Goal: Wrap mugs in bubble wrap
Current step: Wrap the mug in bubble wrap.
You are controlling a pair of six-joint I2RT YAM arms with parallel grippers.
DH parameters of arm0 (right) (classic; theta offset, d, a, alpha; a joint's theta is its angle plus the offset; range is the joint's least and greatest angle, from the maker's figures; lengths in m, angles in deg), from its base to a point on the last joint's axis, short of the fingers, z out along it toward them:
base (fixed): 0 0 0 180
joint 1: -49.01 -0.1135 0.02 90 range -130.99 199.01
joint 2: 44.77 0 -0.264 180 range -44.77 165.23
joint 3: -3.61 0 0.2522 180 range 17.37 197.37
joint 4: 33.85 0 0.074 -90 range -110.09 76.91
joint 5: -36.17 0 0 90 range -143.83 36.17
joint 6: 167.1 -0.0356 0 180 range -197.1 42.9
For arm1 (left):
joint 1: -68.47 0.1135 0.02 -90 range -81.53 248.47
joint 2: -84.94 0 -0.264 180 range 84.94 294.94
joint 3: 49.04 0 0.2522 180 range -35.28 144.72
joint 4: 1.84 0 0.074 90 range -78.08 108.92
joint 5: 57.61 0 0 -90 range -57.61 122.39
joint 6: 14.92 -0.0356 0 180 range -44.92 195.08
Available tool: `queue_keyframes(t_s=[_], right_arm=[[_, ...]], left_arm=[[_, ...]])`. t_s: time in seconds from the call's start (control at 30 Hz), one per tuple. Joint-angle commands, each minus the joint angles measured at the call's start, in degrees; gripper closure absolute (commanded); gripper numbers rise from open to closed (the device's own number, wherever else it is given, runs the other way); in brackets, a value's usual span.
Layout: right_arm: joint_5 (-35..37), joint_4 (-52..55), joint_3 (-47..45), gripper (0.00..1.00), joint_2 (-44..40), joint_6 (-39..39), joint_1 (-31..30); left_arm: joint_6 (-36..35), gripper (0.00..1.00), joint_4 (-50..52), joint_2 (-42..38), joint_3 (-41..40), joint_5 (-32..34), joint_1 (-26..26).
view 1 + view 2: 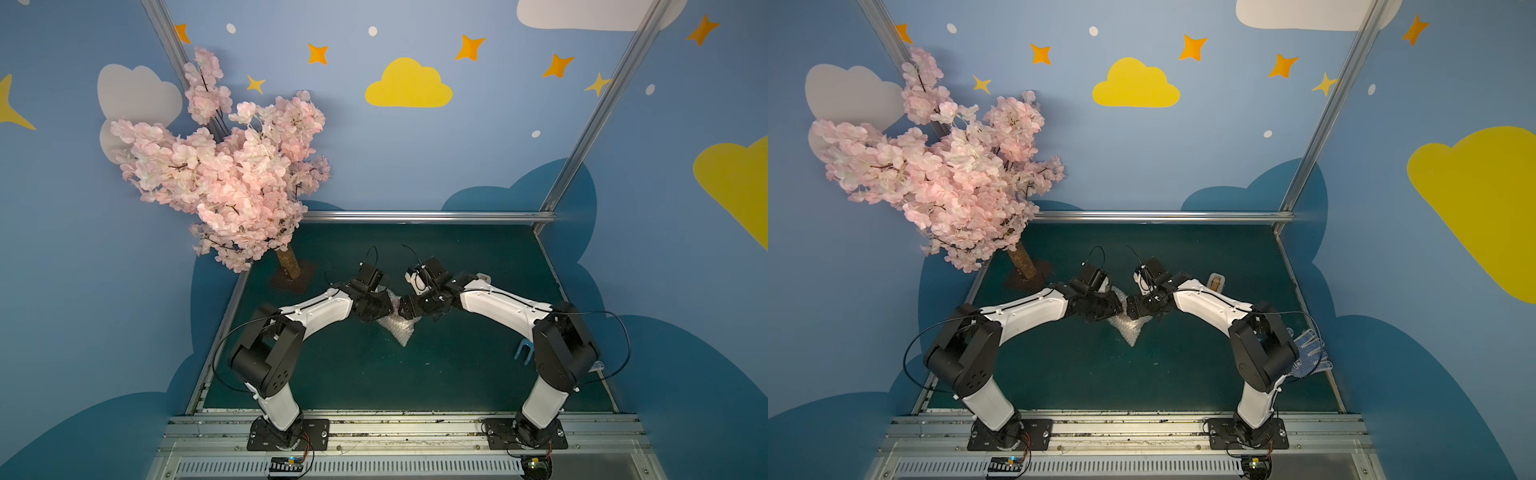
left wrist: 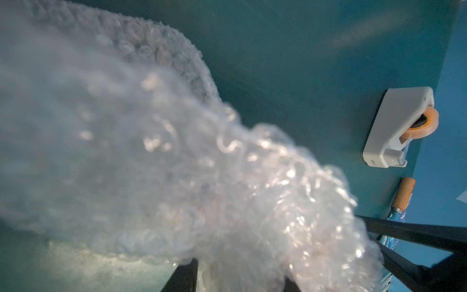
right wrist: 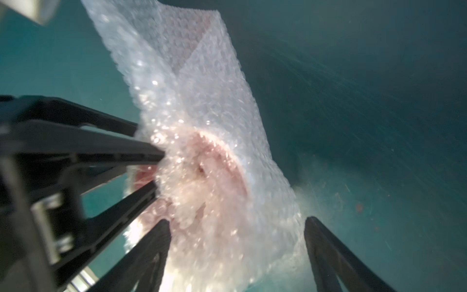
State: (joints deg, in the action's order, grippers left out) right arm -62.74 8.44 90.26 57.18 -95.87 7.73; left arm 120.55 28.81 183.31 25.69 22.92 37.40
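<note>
The bubble wrap [image 1: 400, 330] lies bunched mid-table between both arms, and a loose corner points toward the front edge. In the right wrist view the mug [image 3: 202, 172] shows only as a red glow through the bubble wrap [image 3: 202, 101]. My left gripper [image 1: 385, 309] comes in from the left. Its fingers [image 3: 126, 149] are partly closed on the wrapped bundle, and film fills the gap between them [image 2: 237, 273]. My right gripper [image 3: 236, 222] stands open, its two fingers wide on either side of the bundle.
A cream tape dispenser [image 2: 394, 126] with a brown roll stands behind the right arm [image 1: 1216, 282]. A wooden-handled blue forked tool [image 1: 524, 353] lies at the right edge, next to dotted gloves [image 1: 1310, 353]. A pink blossom tree [image 1: 224, 174] stands back left.
</note>
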Motion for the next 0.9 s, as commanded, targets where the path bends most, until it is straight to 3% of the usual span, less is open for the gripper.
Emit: queue_keyframes(t_s=[0.0, 0.17, 0.37, 0.53, 0.87], right_arm=[[1.3, 0.3, 2.1, 0.16, 2.4, 1.2, 0.8], [3.6, 2.1, 3.2, 0.17, 5.6, -2.3, 1.9], [3.3, 5.1, 3.5, 0.22, 8.8, -5.3, 1.8], [3.2, 6.2, 3.5, 0.24, 9.1, -8.3, 0.9], [5.3, 8.7, 5.6, 0.27, 9.0, -17.3, -2.6]], left_arm=[[-0.6, 0.55, 1.1, 1.0, 0.8, 0.1, 0.5], [-0.7, 0.55, 0.7, -1.0, -0.2, 0.3, 1.2], [-1.2, 0.55, -2.5, -9.2, -4.8, 0.9, 4.4], [-1.1, 0.45, -3.8, -14.5, -7.7, 3.7, 8.7], [1.9, 0.38, 0.4, -14.1, -5.9, 5.3, 17.1]])
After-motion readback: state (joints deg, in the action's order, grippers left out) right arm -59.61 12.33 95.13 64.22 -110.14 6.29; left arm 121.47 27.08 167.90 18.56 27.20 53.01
